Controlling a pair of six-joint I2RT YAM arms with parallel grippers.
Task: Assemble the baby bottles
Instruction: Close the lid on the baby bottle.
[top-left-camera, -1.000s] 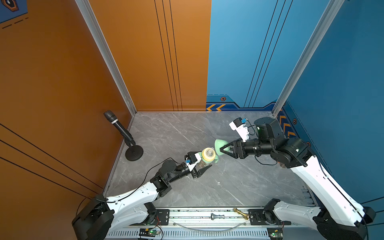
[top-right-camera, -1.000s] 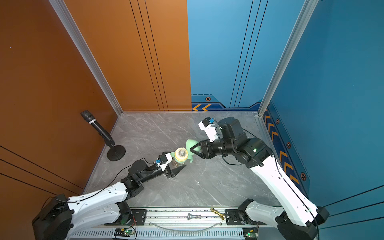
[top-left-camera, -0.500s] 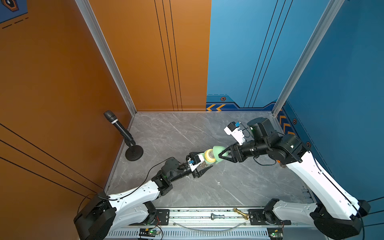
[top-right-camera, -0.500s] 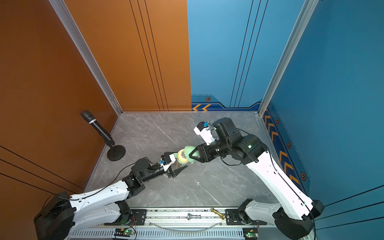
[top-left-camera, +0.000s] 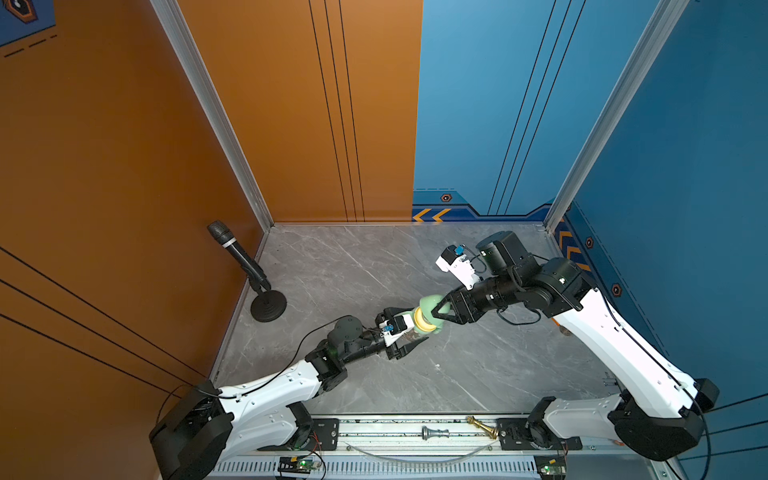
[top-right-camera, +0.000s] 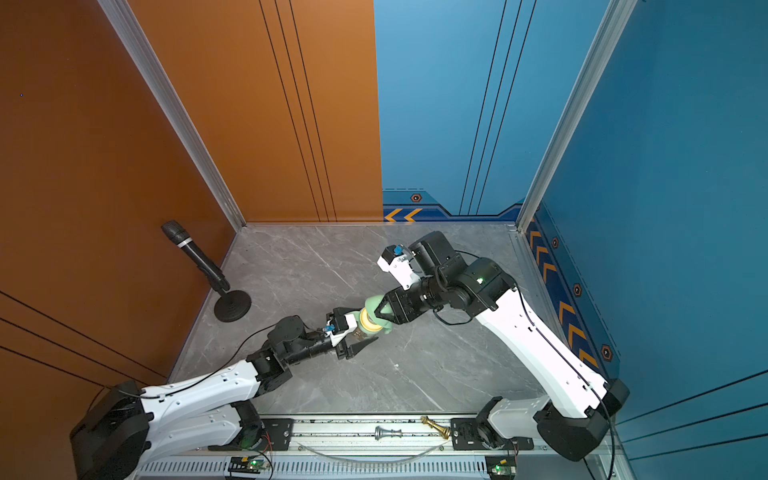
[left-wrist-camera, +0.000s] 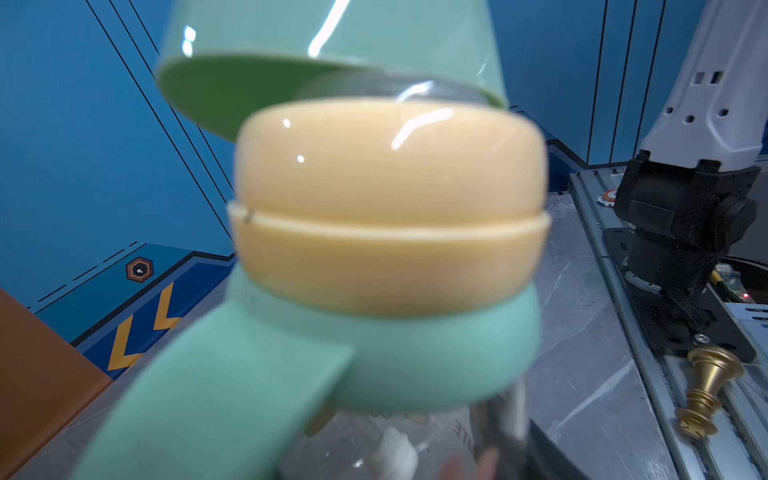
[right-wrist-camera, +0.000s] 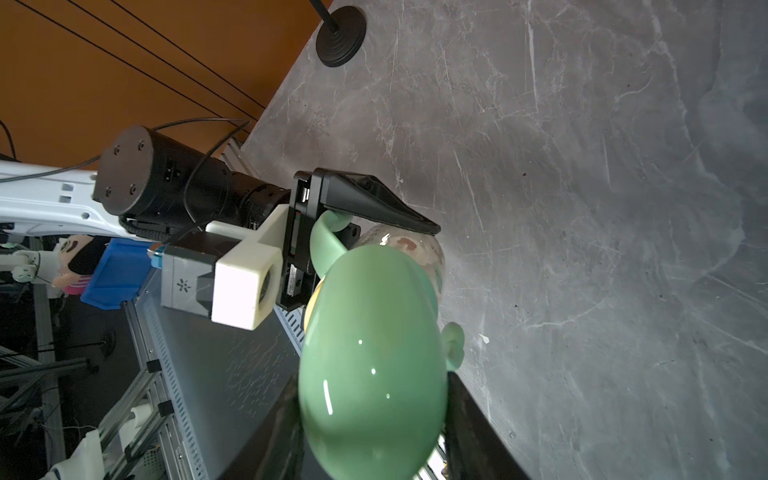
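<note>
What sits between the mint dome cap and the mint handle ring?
The pale yellow collar fills it, between dome cap and handle ring; left wrist view.

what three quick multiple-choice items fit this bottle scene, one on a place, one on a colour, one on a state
1. Where is the microphone?
A) on the front rail
B) by the orange wall
C) between the two arms

2. What colour is the collar between the dome cap and the ring?
A) red
B) black
C) pale yellow

3. What is the right tool doing?
A) shut on the dome cap
B) open and empty
C) lying flat on the table

Key:
1 B, its stand sits at the table's edge next to the orange wall.
2 C, the left wrist view shows it pale yellow.
3 A, its fingers flank the cap in the right wrist view.
</note>
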